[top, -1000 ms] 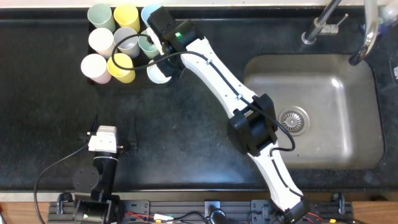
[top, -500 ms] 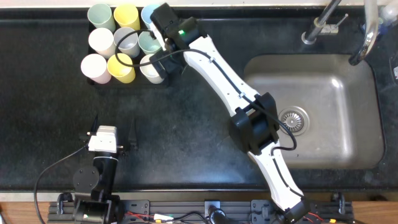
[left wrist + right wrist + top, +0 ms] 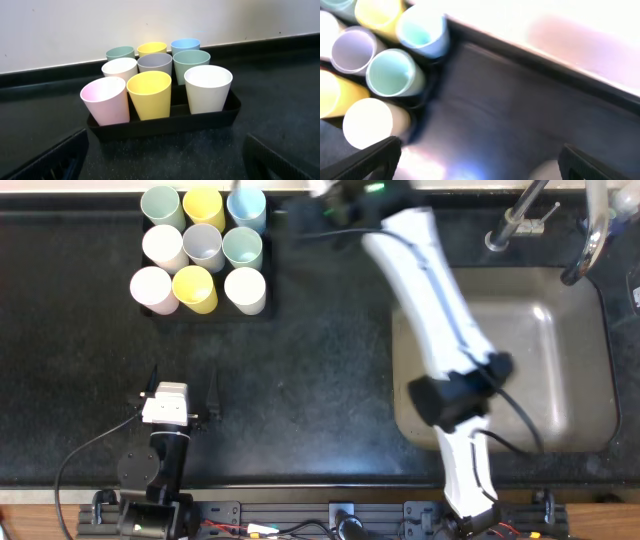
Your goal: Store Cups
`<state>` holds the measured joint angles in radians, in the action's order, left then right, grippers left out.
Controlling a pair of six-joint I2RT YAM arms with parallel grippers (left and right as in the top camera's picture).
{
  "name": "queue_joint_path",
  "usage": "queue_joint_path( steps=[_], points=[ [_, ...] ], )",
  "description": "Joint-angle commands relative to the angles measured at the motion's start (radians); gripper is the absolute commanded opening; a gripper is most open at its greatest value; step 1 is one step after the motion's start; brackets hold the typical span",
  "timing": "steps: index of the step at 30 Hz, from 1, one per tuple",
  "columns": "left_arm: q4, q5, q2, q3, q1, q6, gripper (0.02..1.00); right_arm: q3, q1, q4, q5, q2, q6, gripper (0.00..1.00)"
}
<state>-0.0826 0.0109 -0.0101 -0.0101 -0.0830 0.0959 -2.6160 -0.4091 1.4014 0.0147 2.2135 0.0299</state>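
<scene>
A black tray (image 3: 269, 298) at the counter's back left holds several upright cups in pastel colours. A white cup (image 3: 245, 288) stands in its front right slot, free of any gripper. My right gripper (image 3: 325, 200) is high near the back edge, right of the tray, open and empty. In the right wrist view the gripper (image 3: 480, 170) looks down on the counter beside the tray (image 3: 422, 112) and the white cup (image 3: 367, 122). My left gripper (image 3: 182, 385) is held open above the counter in front of the tray. It faces the tray (image 3: 165, 125) and the white cup (image 3: 208, 87).
A steel sink (image 3: 500, 360) takes up the right side, with a faucet (image 3: 520, 220) behind it. A pale wall (image 3: 150, 20) runs along the back of the dark counter (image 3: 300, 400). The right arm (image 3: 440, 300) crosses above the sink's left edge.
The right gripper let go of the white cup in the tray's front right slot, then swung up and to the right, away from the tray. The left arm stayed still.
</scene>
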Motion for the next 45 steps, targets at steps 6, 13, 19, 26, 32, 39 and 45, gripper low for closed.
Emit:
queue_joint_path(
  steps=[6, 13, 19, 26, 32, 39, 45],
  points=[
    [-0.002, -0.010, 0.008, 0.002, 0.005, -0.018, 0.998, 0.731, 0.249, -0.069, 0.033, -0.745, -0.151, 0.996],
    [-0.002, -0.010, 0.008, 0.002, 0.005, -0.018, 0.998, 1.568, 0.249, -0.489, 0.163, -1.350, -0.199, 0.998],
    [-0.002, -0.010, 0.008, 0.002, 0.005, -0.018, 0.998, 1.999, 0.206, -0.747, 0.278, -1.765, -0.198, 0.998],
    [-0.002, -0.010, 0.008, 0.002, 0.005, -0.018, 0.998, 2.174, 0.206, -0.762, 0.274, -2.018, -0.198, 0.993],
    [-0.002, -0.010, 0.008, 0.002, 0.005, -0.018, 0.998, 2.306, 0.207, -0.976, 0.274, -2.100, -0.198, 0.998],
    [-0.002, -0.010, 0.008, 0.002, 0.005, -0.018, 0.998, 2.466, 0.260, -1.261, 0.274, -2.106, -0.198, 0.998],
    [-0.002, -0.010, 0.008, 0.002, 0.005, -0.018, 0.998, 2.601, 0.331, -1.474, 0.274, -2.109, -0.198, 0.998]
  ],
)
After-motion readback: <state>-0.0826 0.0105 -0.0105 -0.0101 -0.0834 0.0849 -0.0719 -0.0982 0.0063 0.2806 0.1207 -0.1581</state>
